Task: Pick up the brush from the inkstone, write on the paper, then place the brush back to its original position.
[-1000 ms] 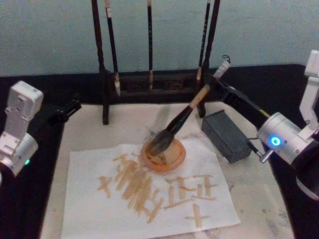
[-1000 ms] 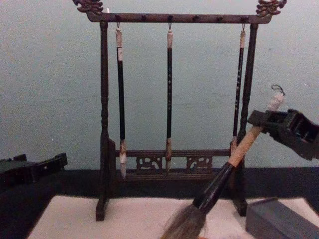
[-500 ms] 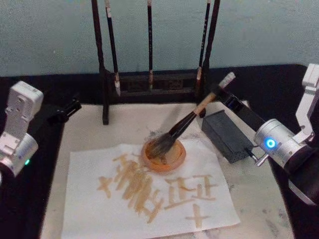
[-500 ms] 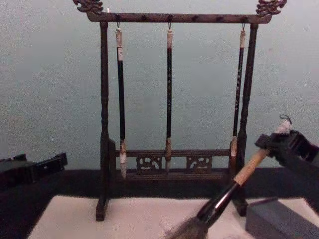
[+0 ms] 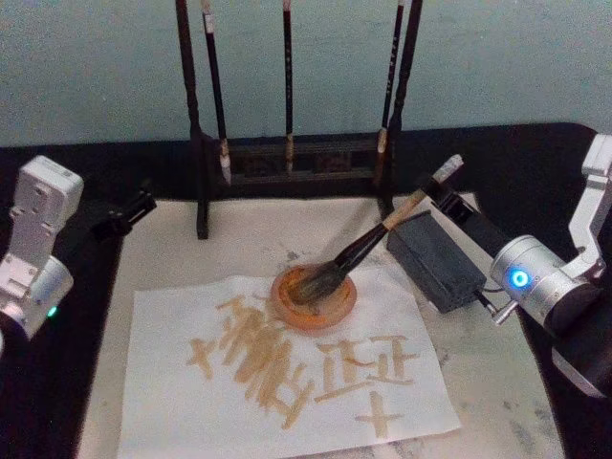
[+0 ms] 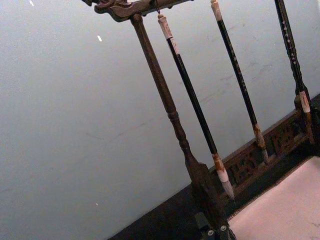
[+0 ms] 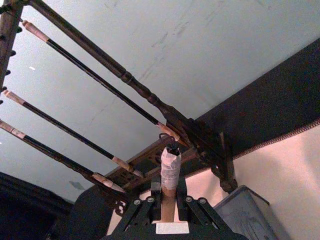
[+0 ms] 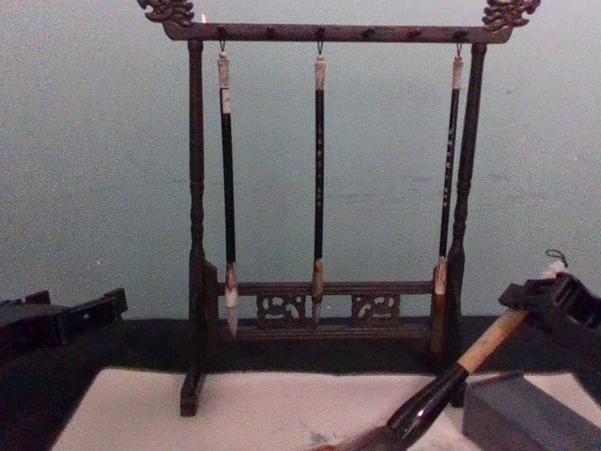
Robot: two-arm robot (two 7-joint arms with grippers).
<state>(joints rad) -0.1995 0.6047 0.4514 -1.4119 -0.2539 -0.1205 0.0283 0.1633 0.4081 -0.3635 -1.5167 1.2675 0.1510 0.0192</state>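
Note:
The brush leans low across the table, its grey-brown bristles lying in an orange dish. My right gripper is shut on the tan shaft just below the pale cap. The right wrist view shows the cap standing up between my right gripper's fingers. From the chest, the brush slants up to my right gripper. The dark grey inkstone lies just right of the dish, under the shaft. The paper carries several tan strokes. My left gripper is parked at the far left.
A dark wooden rack with three thin hanging brushes stands at the back of the cream mat. The orange dish sits on the paper's far edge. Black table surface surrounds the mat.
My right gripper has come down and toward the right, tilting the brush flatter. The bristles were already in the dish and now lie flatter in it. The left arm has not moved.

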